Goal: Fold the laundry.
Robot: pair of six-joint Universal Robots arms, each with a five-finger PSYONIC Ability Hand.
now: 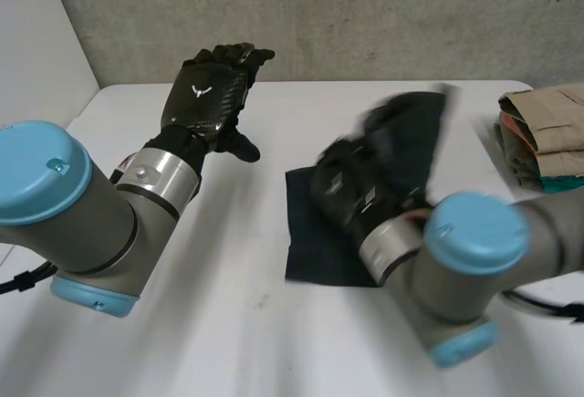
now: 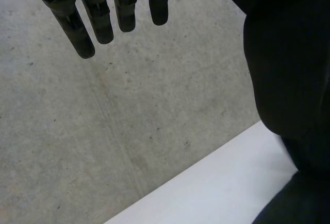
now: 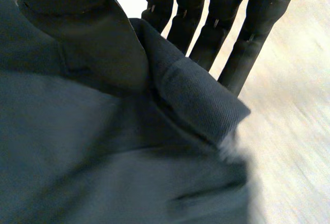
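Dark cloth (image 1: 315,242) on the white worktop (image 1: 228,324), one part lifted.
Right hand (image 1: 351,187) pinches the raised part between thumb and straight fingers (image 3: 242,54); left hand (image 1: 208,91) hovers well apart, spread and relaxed.

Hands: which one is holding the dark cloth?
The right hand, pinching the dark cloth between thumb and fingers; the left hand hovers open, apart from it.

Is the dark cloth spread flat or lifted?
Partly lifted: right hand holds one part of the dark cloth up; the rest lies flat.
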